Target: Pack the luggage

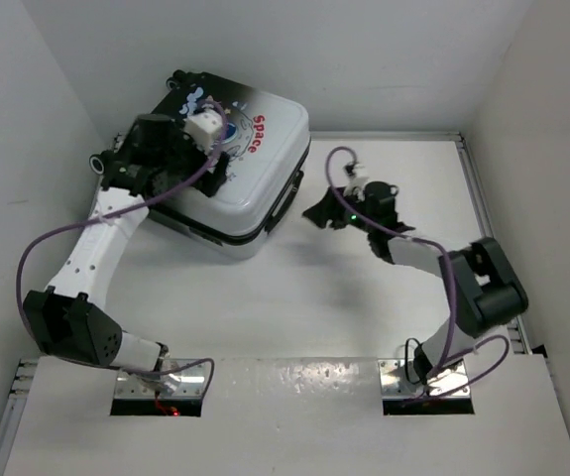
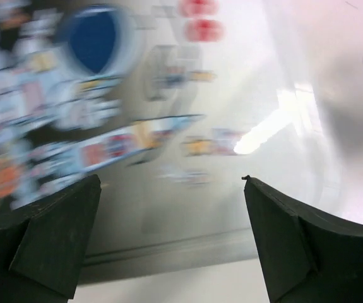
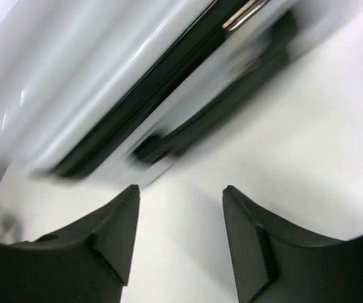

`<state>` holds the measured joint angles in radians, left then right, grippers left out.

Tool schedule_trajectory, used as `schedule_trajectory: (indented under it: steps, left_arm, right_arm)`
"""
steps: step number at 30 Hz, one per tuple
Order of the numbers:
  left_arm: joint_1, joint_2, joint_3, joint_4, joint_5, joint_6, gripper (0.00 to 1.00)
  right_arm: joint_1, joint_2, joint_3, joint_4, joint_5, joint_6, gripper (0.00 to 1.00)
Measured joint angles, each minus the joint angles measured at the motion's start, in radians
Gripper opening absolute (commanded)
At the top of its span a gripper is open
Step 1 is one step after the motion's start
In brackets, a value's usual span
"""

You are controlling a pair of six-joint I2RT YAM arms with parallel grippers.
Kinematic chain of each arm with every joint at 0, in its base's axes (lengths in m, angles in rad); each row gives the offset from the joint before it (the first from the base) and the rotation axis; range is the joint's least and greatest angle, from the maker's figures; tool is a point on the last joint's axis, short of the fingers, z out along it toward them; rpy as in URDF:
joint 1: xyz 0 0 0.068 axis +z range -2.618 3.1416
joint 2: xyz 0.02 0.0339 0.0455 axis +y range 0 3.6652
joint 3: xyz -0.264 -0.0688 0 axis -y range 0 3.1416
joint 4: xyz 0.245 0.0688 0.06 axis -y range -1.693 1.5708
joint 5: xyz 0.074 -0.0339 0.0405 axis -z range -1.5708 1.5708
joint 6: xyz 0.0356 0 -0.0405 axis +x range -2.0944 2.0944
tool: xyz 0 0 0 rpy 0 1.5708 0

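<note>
Left gripper [image 2: 172,183]: jaws fully apart, nothing held, positioned over the printed top shell of the luggage [image 1: 260,183]; wrist view was blurred, so contact could not be judged. Right gripper [image 3: 181,192]: jaws roughly half apart, nothing between them, low over the worktop [image 1: 294,297], just beside the case's right side and its dark side handle [image 3: 213,107], not touching. Luggage lay flat and closed at the worktop's far left corner, contents hidden. White walls [image 1: 384,59] enclosed the worktop.
</note>
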<state>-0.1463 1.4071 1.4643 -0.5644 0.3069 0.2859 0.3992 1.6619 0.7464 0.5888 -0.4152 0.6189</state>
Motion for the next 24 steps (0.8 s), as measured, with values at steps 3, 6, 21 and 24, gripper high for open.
schedule_trajectory:
  steps: [3,6,21,24]
  left_arm:
    - [-0.154,-0.023,-0.076,-0.002,-0.018,0.035,1.00]
    - [-0.325,-0.028,-0.148,0.006,-0.075,0.055,0.87]
    - [-0.664,0.548,-0.033,0.183,-0.696,-0.304,0.79]
    - [-0.668,0.628,0.031,0.216,-0.790,-0.389,0.82]
  right_arm:
    - [-0.150,-0.113,-0.026,-0.010,0.086,-0.045,0.53]
    - [-0.283,-0.187,-0.039,-0.038,0.150,-0.084,0.53]
    - [-0.425,-0.362,-0.176,-0.212,0.145,-0.155,0.53]
    - [-0.449,-0.398,-0.192,-0.229,0.134,-0.155,0.53]
